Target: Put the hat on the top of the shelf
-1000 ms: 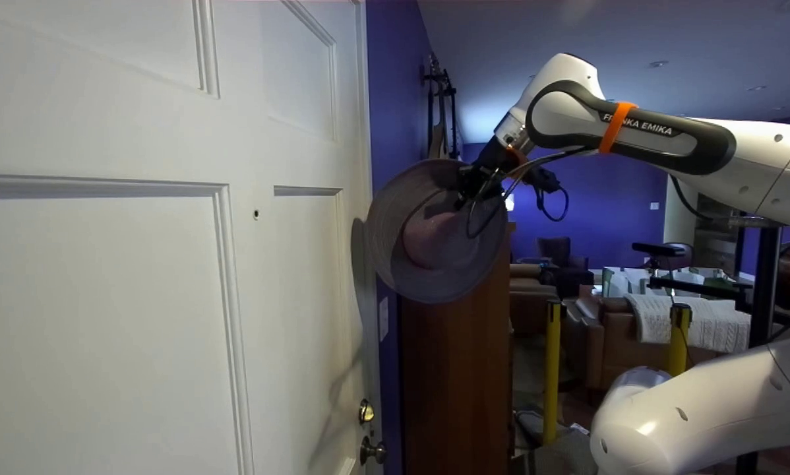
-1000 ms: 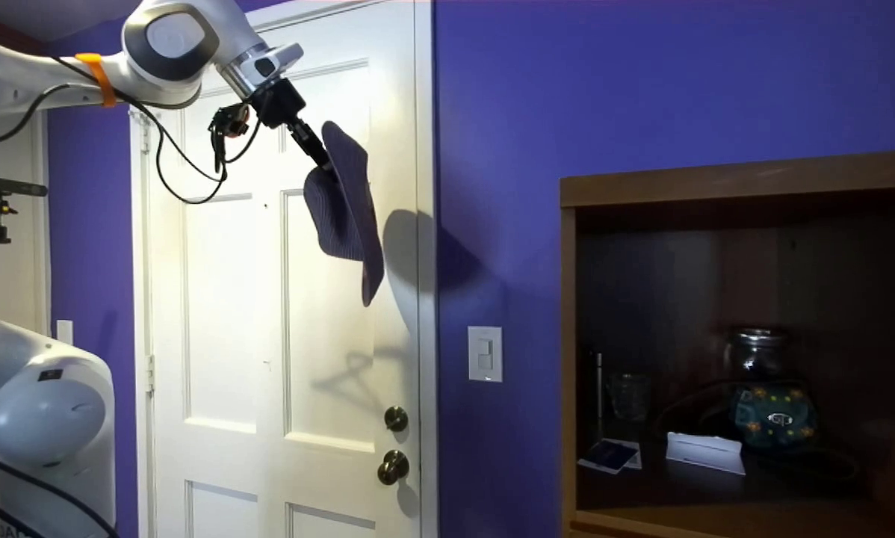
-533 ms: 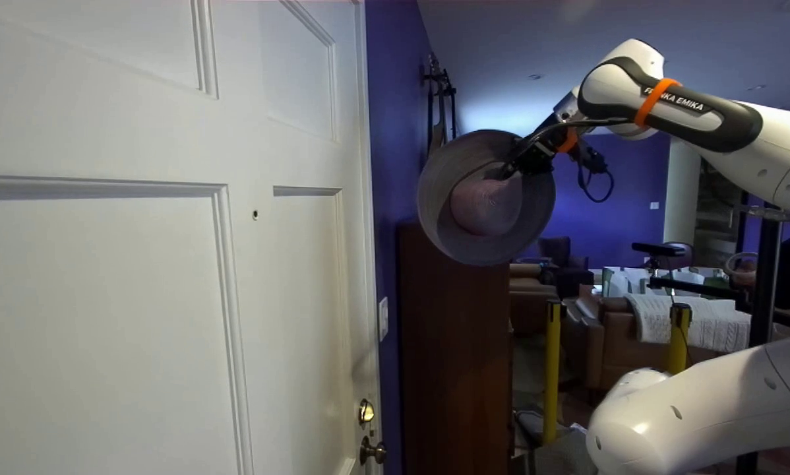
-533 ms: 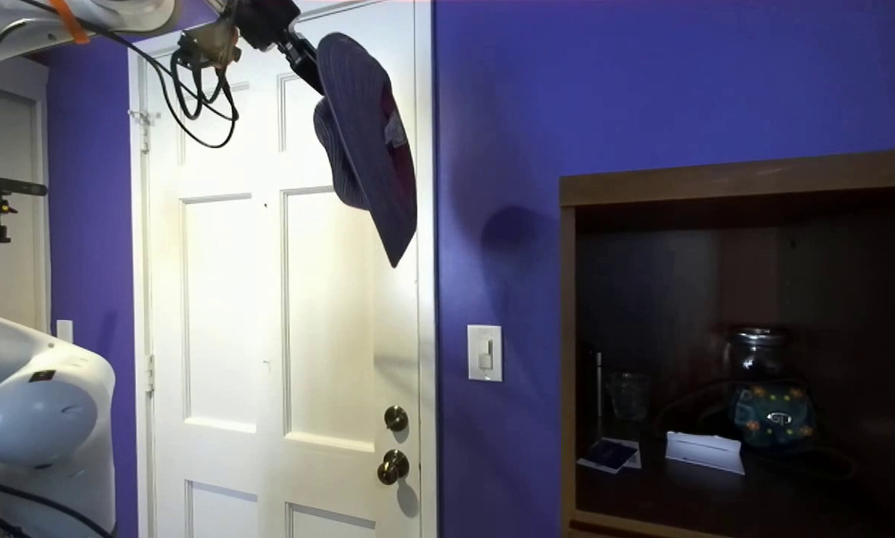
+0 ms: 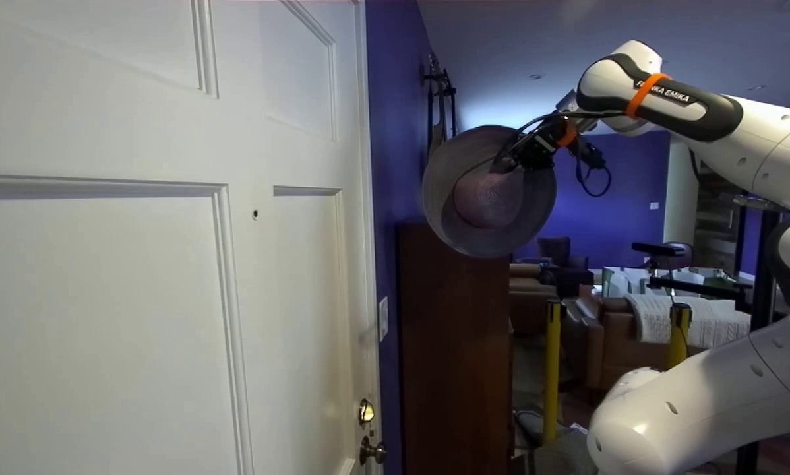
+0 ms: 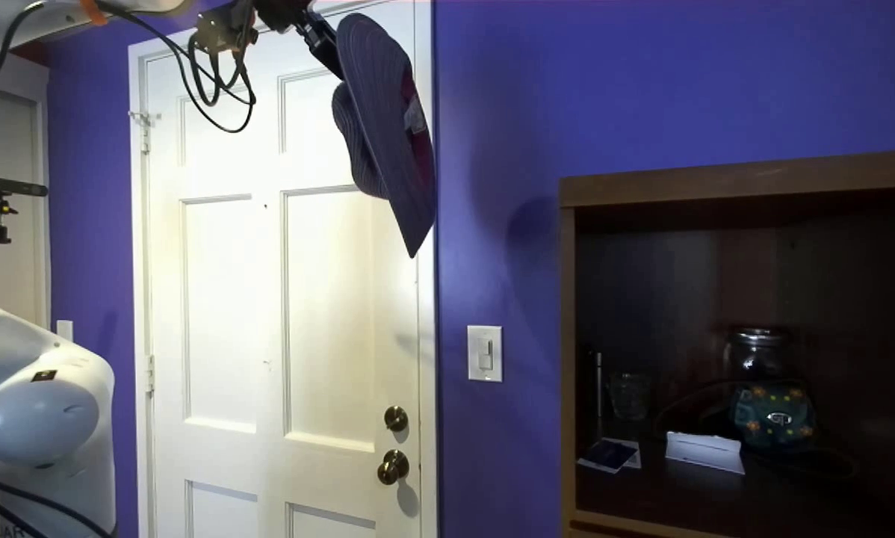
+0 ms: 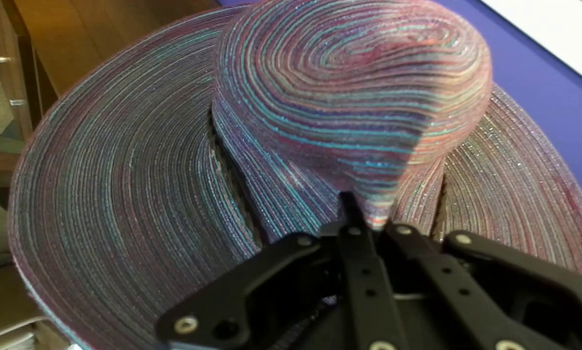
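The hat point(image 5: 487, 204) is round, wide-brimmed and finely striped in purple, grey, teal and pink. It hangs in the air, steeply tilted, in both exterior views point(image 6: 384, 134). My gripper point(image 7: 372, 218) is shut on the hat's crown point(image 7: 349, 107), pinching the fabric into a fold; the fingertips are partly hidden. The gripper also shows in both exterior views point(image 5: 502, 161) point(image 6: 332, 60). The shelf point(image 5: 454, 356) is a tall reddish-brown wooden cabinet; the hat covers part of its upper end there. In an exterior view its top edge point(image 6: 746, 183) stands right of the hat, lower than the gripper.
A white panelled door point(image 6: 328, 299) and a purple wall point(image 6: 507, 112) stand behind the hat. Guitars point(image 5: 440, 105) hang on the wall above the shelf. A jar point(image 6: 760, 351), a small bag point(image 6: 772, 418) and cards point(image 6: 705, 453) sit inside the shelf. Yellow posts point(image 5: 551, 369) stand beside it.
My gripper and the hat have risen, and moved rightward in both exterior views. The hat's underside shows more now. The last half second brought only a small further move. The grip stays shut.
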